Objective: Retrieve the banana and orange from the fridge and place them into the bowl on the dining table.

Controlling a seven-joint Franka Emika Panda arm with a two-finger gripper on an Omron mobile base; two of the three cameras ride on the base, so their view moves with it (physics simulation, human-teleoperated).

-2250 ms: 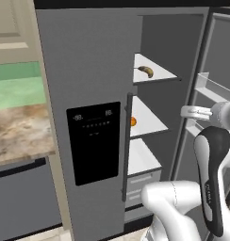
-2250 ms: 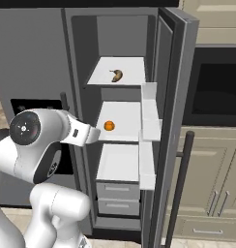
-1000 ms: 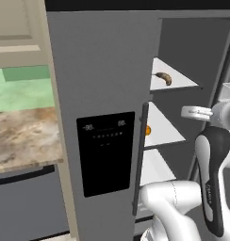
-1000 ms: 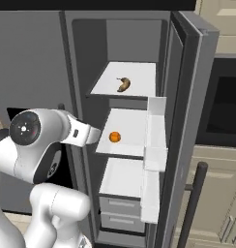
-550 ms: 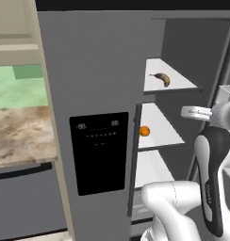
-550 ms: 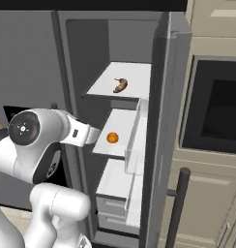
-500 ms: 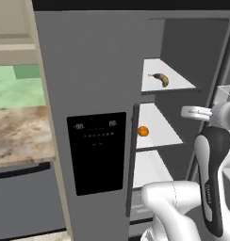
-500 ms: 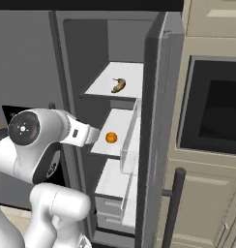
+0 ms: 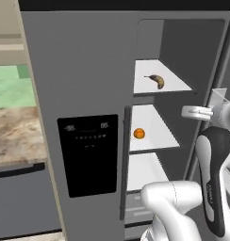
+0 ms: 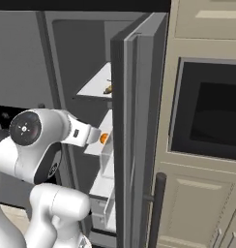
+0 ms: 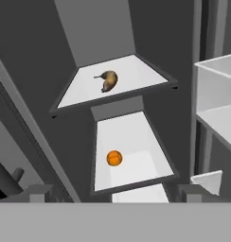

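Fridge comes first: the tall grey two-door unit takes up most of the left base view, its left door closed, carrying the black dispenser panel and a long dark handle. Its right door is swung wide, seen nearly edge-on in the right base view, which leaves the white shelves exposed so the fruit can be reached. To the left of the fridge sits a marbled brown countertop; to the right of it, in the right base view, a beige cabinet with a built-in oven.

The arm's white links rise in front of the open compartment, with the gripper pointed at the shelves. Its two dark fingertips stand far apart at the bottom of the hand view, with nothing between them: the claw is spread wide, empty, probably readied for a first grasp.

The banana lies on the upper shelf. The orange rests one shelf below, nearer the front edge, well apart from the banana. Both are untouched, so retrieval has not begun.
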